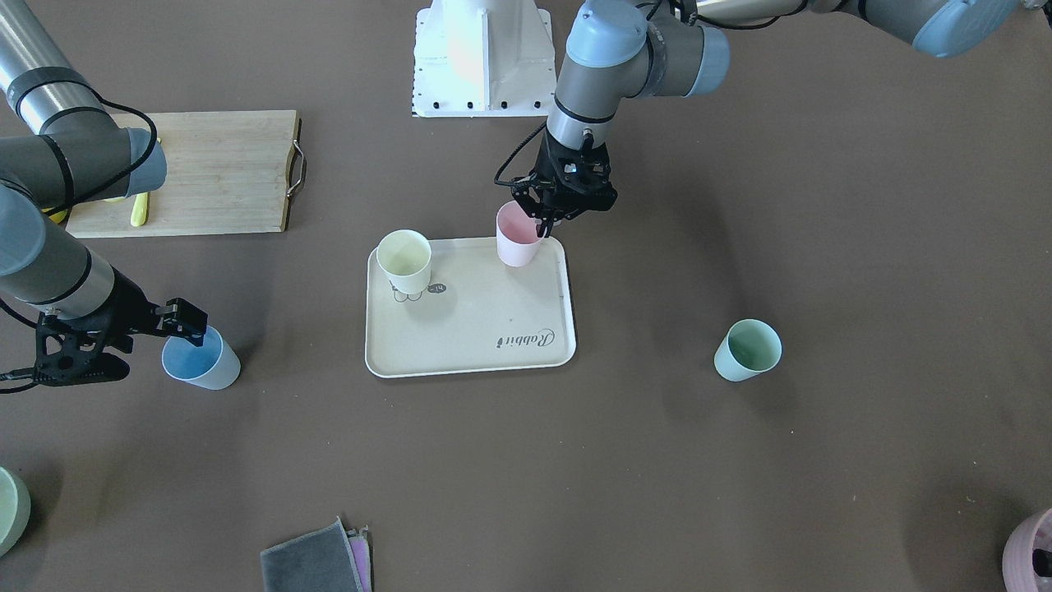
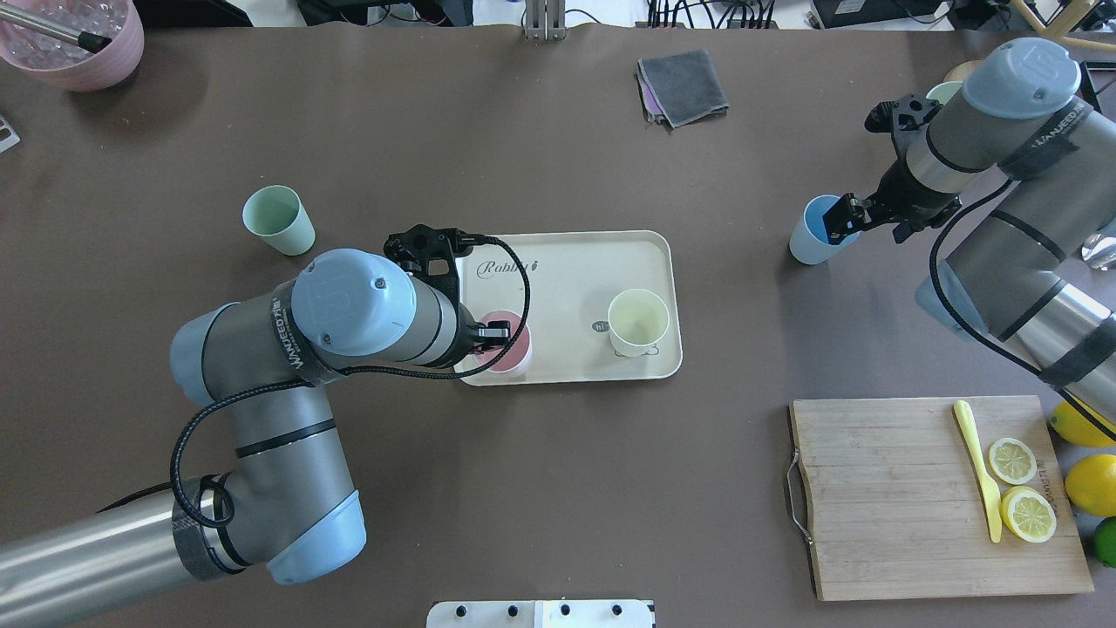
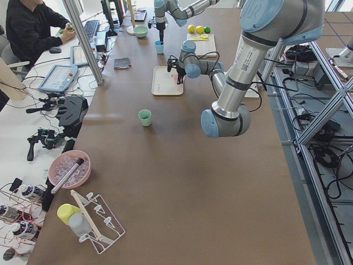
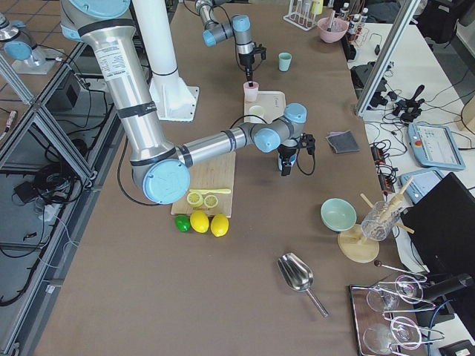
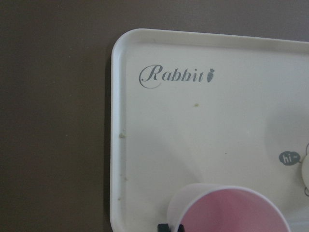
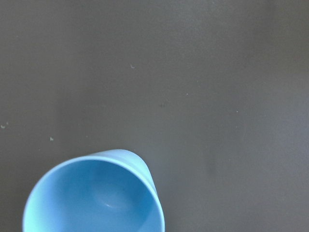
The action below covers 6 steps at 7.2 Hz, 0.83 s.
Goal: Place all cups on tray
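Note:
The beige tray (image 1: 485,308) lies mid-table, also in the overhead view (image 2: 575,262). The pale yellow cup (image 1: 404,259) stands upright on it. The light pink cup (image 1: 516,240) stands in the tray's corner nearest the robot. My left gripper (image 1: 542,220) is shut on the pink cup's rim, and the cup fills the bottom of the left wrist view (image 5: 231,212). The light blue cup (image 1: 201,362) stands on the table off the tray. My right gripper (image 1: 191,326) is at its rim and looks open. The mint green cup (image 1: 748,349) stands alone on the table.
A wooden cutting board (image 2: 889,497) with lemon slices and a yellow knife lies near the robot on its right. Folded cloths (image 2: 683,85) lie at the far edge. A pink bowl (image 2: 74,44) stands at the far left corner. The robot base (image 1: 481,57) is behind the tray.

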Each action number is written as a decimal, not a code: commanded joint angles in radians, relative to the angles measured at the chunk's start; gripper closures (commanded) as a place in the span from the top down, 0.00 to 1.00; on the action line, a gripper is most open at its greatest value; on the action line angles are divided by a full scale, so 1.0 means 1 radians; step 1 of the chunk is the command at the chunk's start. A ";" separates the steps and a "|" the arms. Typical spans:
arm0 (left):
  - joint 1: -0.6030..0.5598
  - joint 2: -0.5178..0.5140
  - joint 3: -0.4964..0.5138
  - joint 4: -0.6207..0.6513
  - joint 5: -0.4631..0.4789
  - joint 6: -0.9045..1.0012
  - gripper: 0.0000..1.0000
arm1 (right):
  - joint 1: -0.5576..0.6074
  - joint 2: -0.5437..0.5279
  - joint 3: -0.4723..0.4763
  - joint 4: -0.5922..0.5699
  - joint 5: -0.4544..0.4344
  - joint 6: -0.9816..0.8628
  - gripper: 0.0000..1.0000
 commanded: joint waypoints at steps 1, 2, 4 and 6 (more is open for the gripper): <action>-0.013 -0.001 0.027 -0.003 0.000 0.005 0.00 | -0.004 0.000 0.000 0.000 0.000 0.000 0.99; -0.027 -0.018 0.052 -0.006 0.000 0.007 0.00 | -0.006 0.000 0.000 0.000 0.000 0.000 0.99; -0.030 -0.032 0.066 -0.011 -0.002 0.007 0.00 | -0.006 0.000 0.000 0.000 0.000 0.000 0.99; -0.030 -0.032 0.067 -0.011 0.000 0.007 0.72 | -0.010 0.003 -0.004 0.000 -0.002 0.000 0.99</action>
